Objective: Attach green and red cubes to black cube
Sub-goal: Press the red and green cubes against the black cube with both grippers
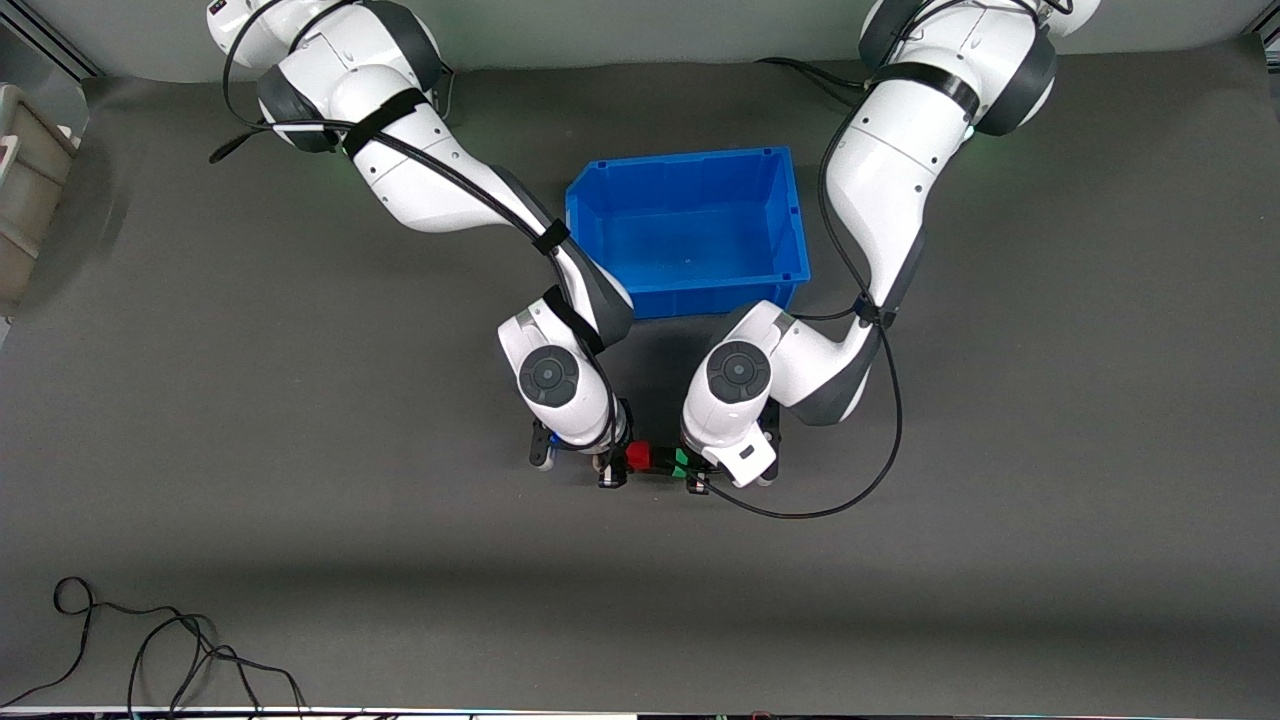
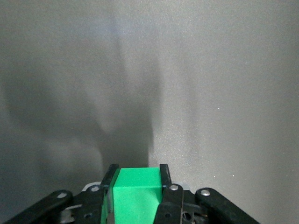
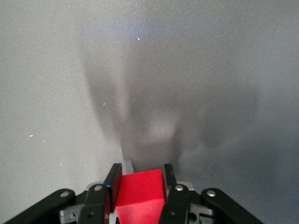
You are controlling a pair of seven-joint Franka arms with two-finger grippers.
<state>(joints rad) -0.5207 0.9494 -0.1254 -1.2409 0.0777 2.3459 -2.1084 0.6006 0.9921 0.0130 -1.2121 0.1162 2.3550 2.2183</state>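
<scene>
My right gripper [image 1: 613,467] is shut on the red cube [image 1: 638,457], nearer to the front camera than the blue bin. My left gripper [image 1: 697,473] is shut on the green cube [image 1: 680,462]. The two cubes face each other with a small dark gap between them; I cannot tell whether the black cube sits there. In the left wrist view the green cube [image 2: 135,193] fills the space between the fingers of the left gripper [image 2: 137,171]. In the right wrist view the red cube [image 3: 140,193] sits slightly tilted in the right gripper [image 3: 141,171]. Neither wrist view shows the black cube.
An empty blue bin [image 1: 690,160] stands between the two arms, farther from the front camera than the grippers. A loose black cable [image 1: 150,640] lies near the front edge at the right arm's end. A grey container [image 1: 25,170] stands at that end's edge.
</scene>
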